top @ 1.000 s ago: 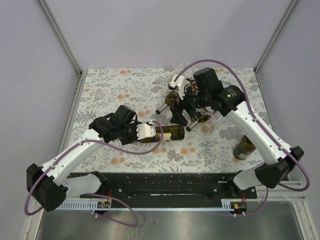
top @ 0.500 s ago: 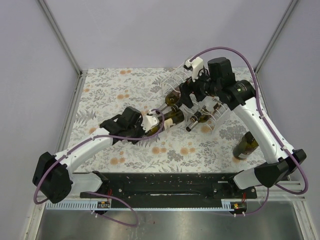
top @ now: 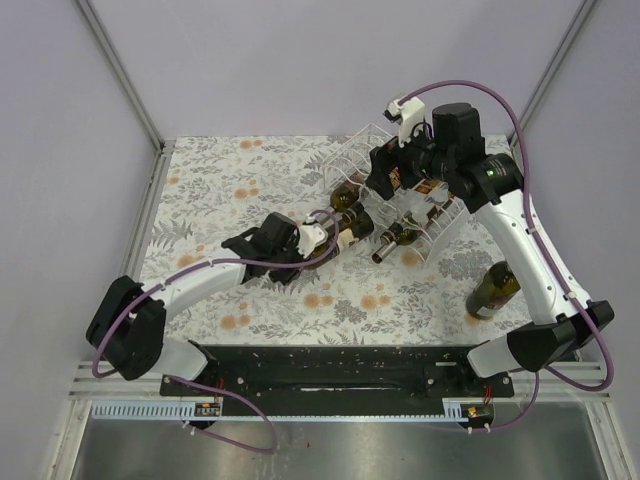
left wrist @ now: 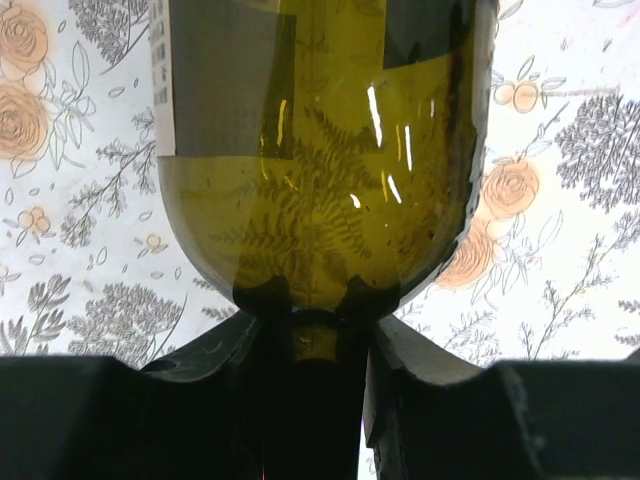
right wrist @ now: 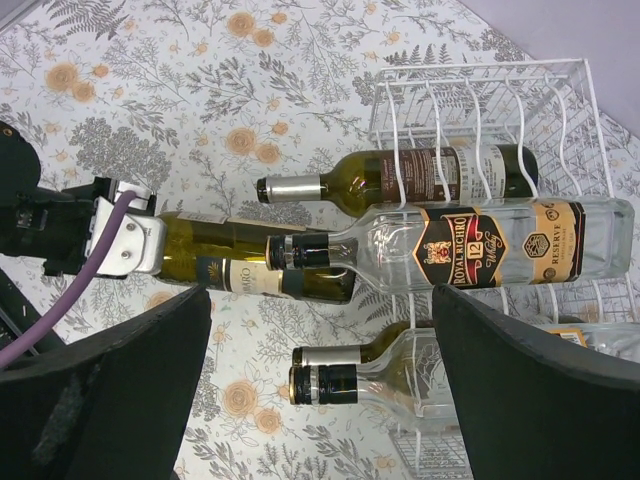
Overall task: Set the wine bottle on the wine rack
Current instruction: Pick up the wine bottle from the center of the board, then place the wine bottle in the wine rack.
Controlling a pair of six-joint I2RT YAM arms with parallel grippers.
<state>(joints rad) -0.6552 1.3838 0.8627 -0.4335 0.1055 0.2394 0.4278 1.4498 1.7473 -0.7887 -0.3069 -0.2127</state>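
The left gripper point(left wrist: 318, 335) is closed on the neck of the wine bottle point(left wrist: 320, 150). Its base points right, just beside the wine rack point(right wrist: 470, 95). The right gripper point(right wrist: 320, 330) is wide open and empty.

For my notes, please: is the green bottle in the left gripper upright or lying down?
Lying down: the green wine bottle stretches level, its neck clamped in the left gripper.

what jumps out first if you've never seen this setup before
A green wine bottle is held on its side over the middle of the table, the left fingers shut on its neck and its base toward the wine rack. That rack, back right, already holds others, a clear whisky bottle among them. A lone bottle stands near the table's right edge.
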